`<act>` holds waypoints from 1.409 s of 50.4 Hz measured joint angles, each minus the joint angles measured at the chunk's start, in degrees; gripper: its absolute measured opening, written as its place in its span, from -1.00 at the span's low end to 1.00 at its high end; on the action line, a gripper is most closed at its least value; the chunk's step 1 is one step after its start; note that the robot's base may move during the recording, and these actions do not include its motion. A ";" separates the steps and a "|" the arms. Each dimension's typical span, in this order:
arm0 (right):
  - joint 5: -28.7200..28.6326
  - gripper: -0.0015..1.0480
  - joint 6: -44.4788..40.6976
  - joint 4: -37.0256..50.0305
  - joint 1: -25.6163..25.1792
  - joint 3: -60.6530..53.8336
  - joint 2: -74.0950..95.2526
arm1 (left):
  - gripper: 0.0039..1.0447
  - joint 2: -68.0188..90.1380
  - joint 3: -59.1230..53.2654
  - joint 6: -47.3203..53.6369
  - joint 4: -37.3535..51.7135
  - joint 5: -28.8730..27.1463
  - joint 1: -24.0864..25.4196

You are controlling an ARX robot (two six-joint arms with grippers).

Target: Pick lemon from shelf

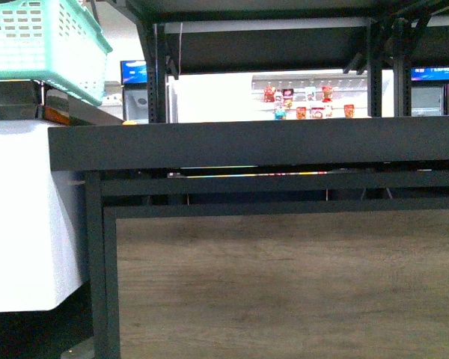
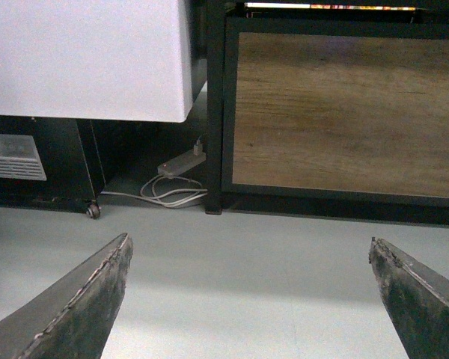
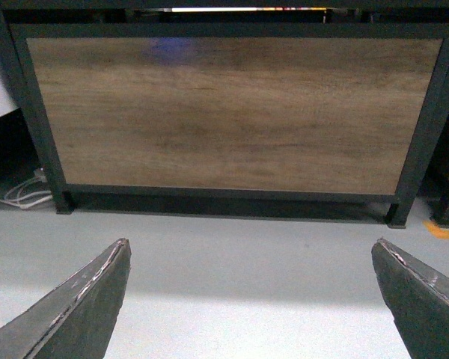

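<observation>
The left pincer [image 2: 248, 245] hangs with its two dark fingers [image 2: 75, 307] spread wide and nothing between them. The right pincer [image 3: 251, 245] is spread the same way and also empty. Both wrist views look low across pale floor [image 3: 232, 247] at the wood panel [image 1: 284, 277] framed in black beneath the shelf [image 1: 254, 146], so both arms seem to sit well below the tier that would hold fruit. The left one faces the panel's left end, near a white cabinet [image 2: 82, 60] and a power strip [image 2: 181, 162] with coiled cable.

In the front view the shelf's thick black front edge runs nearly at eye level, hiding almost all of the tier top. The lemon cannot be made out with any certainty. The only hint is a yellow sliver [image 1: 131, 121] just above the edge, towards its left end, below a teal basket [image 1: 45, 45].

If that sliver is the lemon, it lies above and ahead of both pincers and on the left arm's side, so the left arm looks nearer. Its long axis and heading cannot be told.
</observation>
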 joint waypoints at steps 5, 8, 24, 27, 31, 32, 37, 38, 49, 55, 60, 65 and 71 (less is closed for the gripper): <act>0.04 0.85 0.00 0.00 0.00 0.00 0.00 | 0.86 0.00 0.00 0.00 0.00 -0.02 0.00; 0.00 0.85 0.00 0.00 0.00 0.00 0.00 | 0.86 0.00 0.00 0.00 0.00 0.00 0.00; 0.00 0.85 0.00 0.00 0.00 0.00 0.00 | 0.86 0.00 0.00 0.00 0.00 -0.04 0.00; 0.00 0.85 0.00 0.00 0.00 0.00 0.00 | 0.86 0.00 0.00 0.00 0.00 -0.02 0.00; 0.00 0.85 0.00 0.00 0.00 0.00 0.00 | 0.86 0.00 0.00 0.00 0.00 -0.04 0.00; 0.00 0.85 0.00 0.00 0.00 0.00 0.00 | 0.86 0.00 0.00 0.00 0.00 -0.02 0.00; 0.02 0.85 0.00 0.00 0.00 0.00 0.02 | 0.86 0.00 0.00 0.00 0.00 -0.07 0.00; 0.00 0.85 0.00 0.00 0.00 0.00 0.00 | 0.86 0.00 0.00 0.00 0.00 -0.04 0.00; 0.04 0.85 0.00 0.00 0.00 0.00 0.00 | 0.86 0.00 0.00 0.00 0.00 0.00 0.00; 0.02 0.85 0.00 0.00 0.00 0.00 0.00 | 0.86 0.00 0.00 0.00 0.00 -0.02 0.02; -0.02 0.85 0.00 0.00 0.00 0.00 0.00 | 0.86 0.00 0.00 0.00 0.00 0.02 0.00; 0.04 0.85 0.00 0.00 0.00 0.00 0.00 | 0.86 0.00 0.00 0.00 0.00 0.00 0.00; 0.00 0.85 0.00 0.00 0.00 0.00 0.00 | 0.86 0.00 0.00 0.00 0.00 -0.04 0.00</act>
